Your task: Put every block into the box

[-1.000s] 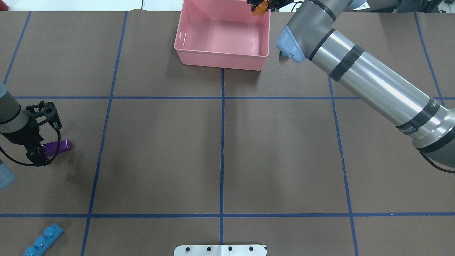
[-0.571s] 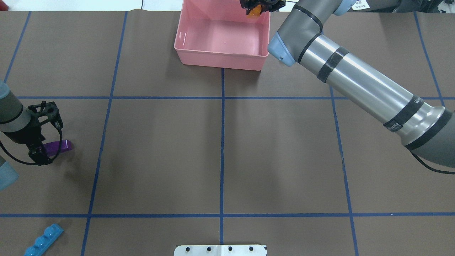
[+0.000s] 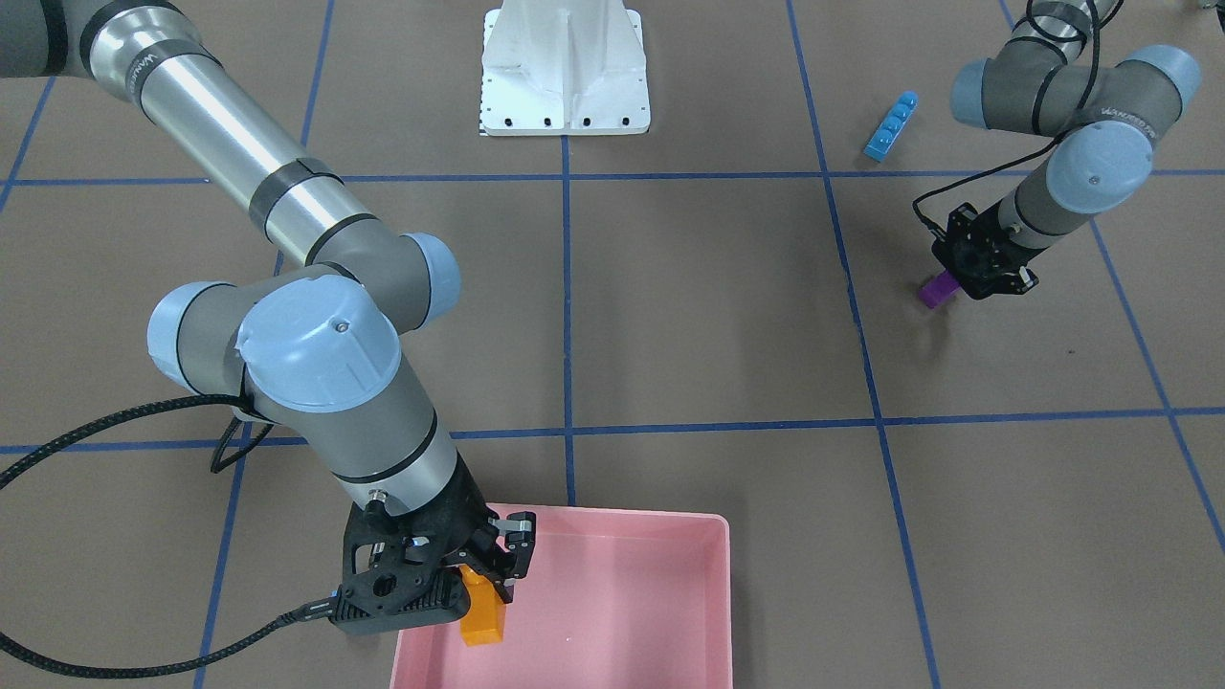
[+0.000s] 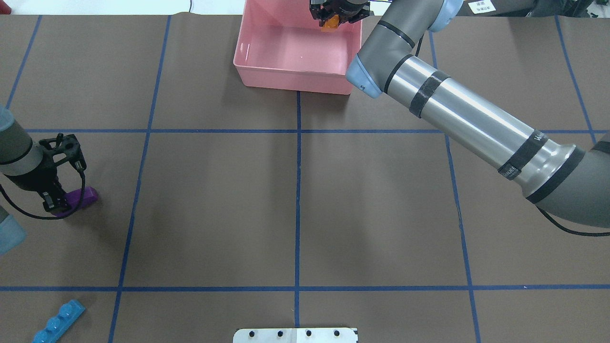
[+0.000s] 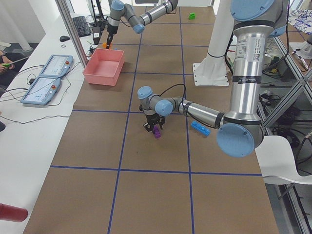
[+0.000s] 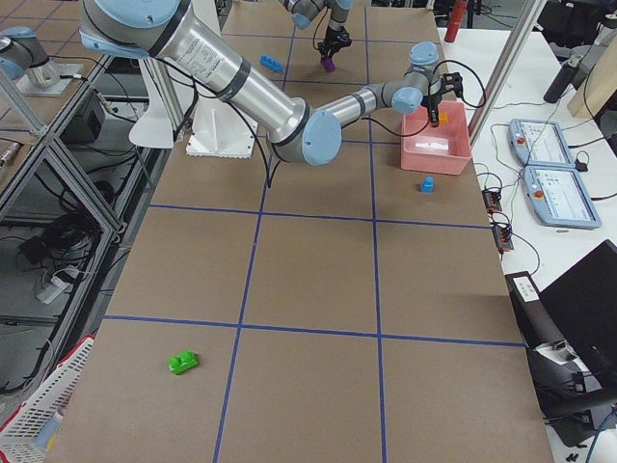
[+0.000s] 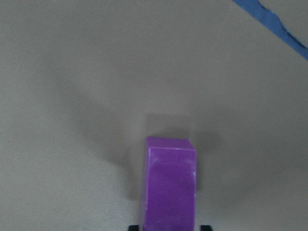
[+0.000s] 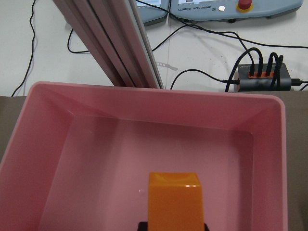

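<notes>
My right gripper (image 4: 332, 20) is shut on the orange block (image 4: 330, 23) and holds it above the far right part of the pink box (image 4: 295, 78). The right wrist view shows the orange block (image 8: 175, 202) over the box floor (image 8: 96, 159), which holds no block. My left gripper (image 4: 57, 202) is closing on the purple block (image 4: 83, 196), low over the table at the left; whether it touches the table I cannot tell. The long blue block (image 4: 58, 321) lies near the front left corner. The small blue block (image 6: 426, 183) sits beside the box. The green block (image 6: 182, 362) lies far off to the robot's right.
The white metal base (image 4: 295, 335) stands at the near table edge. Blue tape lines cross the brown table. Beyond the box's far side are a metal frame post (image 8: 120, 48), cables and control pendants (image 5: 48, 73).
My right gripper has carried the orange block leftward, from the box's right rim to over its inside. My left gripper has shifted slightly.
</notes>
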Motion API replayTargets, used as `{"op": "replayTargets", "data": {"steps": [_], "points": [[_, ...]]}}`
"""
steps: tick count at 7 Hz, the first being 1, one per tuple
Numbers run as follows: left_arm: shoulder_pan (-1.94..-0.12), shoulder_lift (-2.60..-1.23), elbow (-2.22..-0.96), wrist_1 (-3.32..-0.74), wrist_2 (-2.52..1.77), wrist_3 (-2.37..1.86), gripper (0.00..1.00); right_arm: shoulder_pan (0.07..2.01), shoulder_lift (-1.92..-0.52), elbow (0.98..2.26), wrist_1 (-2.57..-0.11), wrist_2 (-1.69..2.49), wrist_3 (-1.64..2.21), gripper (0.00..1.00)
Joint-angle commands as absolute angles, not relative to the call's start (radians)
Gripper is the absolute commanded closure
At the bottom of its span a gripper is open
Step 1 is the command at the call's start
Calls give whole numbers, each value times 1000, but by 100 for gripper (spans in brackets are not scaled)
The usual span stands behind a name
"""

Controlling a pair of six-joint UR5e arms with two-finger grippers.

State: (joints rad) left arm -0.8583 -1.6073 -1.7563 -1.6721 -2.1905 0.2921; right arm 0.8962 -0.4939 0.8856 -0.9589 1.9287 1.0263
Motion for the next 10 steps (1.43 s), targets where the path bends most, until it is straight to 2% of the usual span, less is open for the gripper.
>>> {"op": "replayTargets", "data": {"steps": [1,5,6,8,10], "points": [[-862,-1597,-1791,-1671,-2200,290,100,891,-477,859,-946,1921,1028,2],[-886,-1591,-1879,-1660,-2270,257,100,896,-479,865,-951,1927,1005,1],[-946,-1617,-1897,-1670,-2351,115,100,903,-486,902,-981,1946,988,1],[-1024,-1716,-1940,-1672,-2431,-138,100,940,-523,1096,-1223,2024,912,1],[-1025,-1782,-1933,-1846,-2422,-463,100,975,-656,1334,-1385,2046,835,1]]}}
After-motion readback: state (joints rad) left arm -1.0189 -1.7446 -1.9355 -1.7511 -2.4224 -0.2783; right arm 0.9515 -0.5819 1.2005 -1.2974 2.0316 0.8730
